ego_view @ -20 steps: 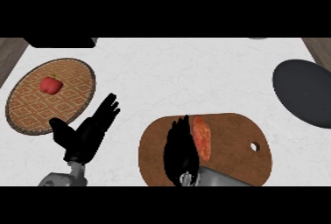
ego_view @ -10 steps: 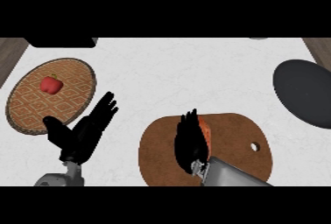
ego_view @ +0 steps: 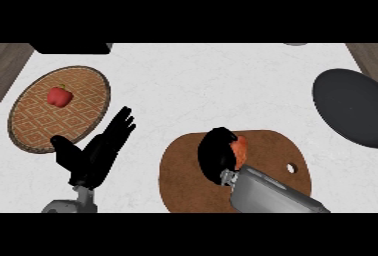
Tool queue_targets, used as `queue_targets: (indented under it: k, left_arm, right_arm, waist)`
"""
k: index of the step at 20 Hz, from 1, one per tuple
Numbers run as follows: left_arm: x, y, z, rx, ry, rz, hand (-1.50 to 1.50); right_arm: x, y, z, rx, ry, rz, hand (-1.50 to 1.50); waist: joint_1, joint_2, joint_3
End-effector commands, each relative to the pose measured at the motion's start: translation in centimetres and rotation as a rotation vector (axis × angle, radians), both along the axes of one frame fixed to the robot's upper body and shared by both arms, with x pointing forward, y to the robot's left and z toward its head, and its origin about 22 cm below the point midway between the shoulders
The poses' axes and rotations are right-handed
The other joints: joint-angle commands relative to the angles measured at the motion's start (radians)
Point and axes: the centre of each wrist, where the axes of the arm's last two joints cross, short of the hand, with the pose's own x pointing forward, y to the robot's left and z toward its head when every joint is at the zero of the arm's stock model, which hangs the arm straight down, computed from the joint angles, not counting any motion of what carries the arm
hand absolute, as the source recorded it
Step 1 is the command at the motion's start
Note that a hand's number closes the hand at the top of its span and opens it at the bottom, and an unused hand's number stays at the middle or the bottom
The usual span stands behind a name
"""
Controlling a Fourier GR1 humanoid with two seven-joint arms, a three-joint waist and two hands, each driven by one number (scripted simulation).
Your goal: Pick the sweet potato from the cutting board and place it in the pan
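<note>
The right hand [ego_view: 218, 154] curls over the sweet potato [ego_view: 240, 146], which lies on the cutting board [ego_view: 273, 150]. The pan [ego_view: 351, 107] sits well apart to its upper right. The left hand [ego_view: 97, 152] rests open on the worktop [ego_view: 199, 80].

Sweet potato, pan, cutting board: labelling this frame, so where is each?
sweet potato [ego_view: 240, 146]: head view, orange side showing beside the right hand's fingers.
pan [ego_view: 351, 112]: head view, middle of its dark surface.
cutting board [ego_view: 277, 145]: head view, bare wood near its far edge.
</note>
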Motion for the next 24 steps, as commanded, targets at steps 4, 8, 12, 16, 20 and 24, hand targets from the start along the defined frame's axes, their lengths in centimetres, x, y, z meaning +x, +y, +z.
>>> queue_targets:
  k: [4, 8, 12, 16, 20, 24]
  left_arm:
    - [-0.5, 1.2, -0.3, 0.002, 0.006, 0.043, 0.00]
    - [-0.6, 2.0, -0.6, -0.009, 0.017, 0.112, 0.00]
    - [-1.3, 3.1, -0.7, 0.006, 0.018, 0.106, 0.00]
    - [-1.0, 3.0, -0.2, 0.022, 0.027, 0.102, 0.00]
    - [-1.5, 2.2, -1.0, 0.011, 0.013, 0.080, 0.00]
    - [-2.0, 1.4, -0.8, 0.001, 0.001, 0.080, 0.00]
  right_arm:
    - [-1.1, -4.4, 0.3, 0.238, 0.020, -0.087, 1.50]
    - [-1.2, -9.4, 0.2, 0.648, 0.096, -0.326, 1.50]
    - [-3.3, -14.7, 1.7, 0.853, -0.063, -0.362, 1.50]
    - [-4.7, -17.4, 6.4, 1.054, -0.285, -0.283, 1.50]
    - [-7.6, -19.5, 7.3, 1.296, -0.329, -0.350, 1.50]
    - [-9.8, -21.4, 8.1, 1.542, -0.327, -0.394, 1.50]
  waist:
    - [-0.033, -0.005, 0.002]
    - [-0.132, -0.007, 0.010]
    - [-0.119, -0.015, 0.005]
    - [-0.107, -0.018, 0.003]
    - [-0.082, -0.011, 0.003]
    - [-0.067, -0.010, 0.004]
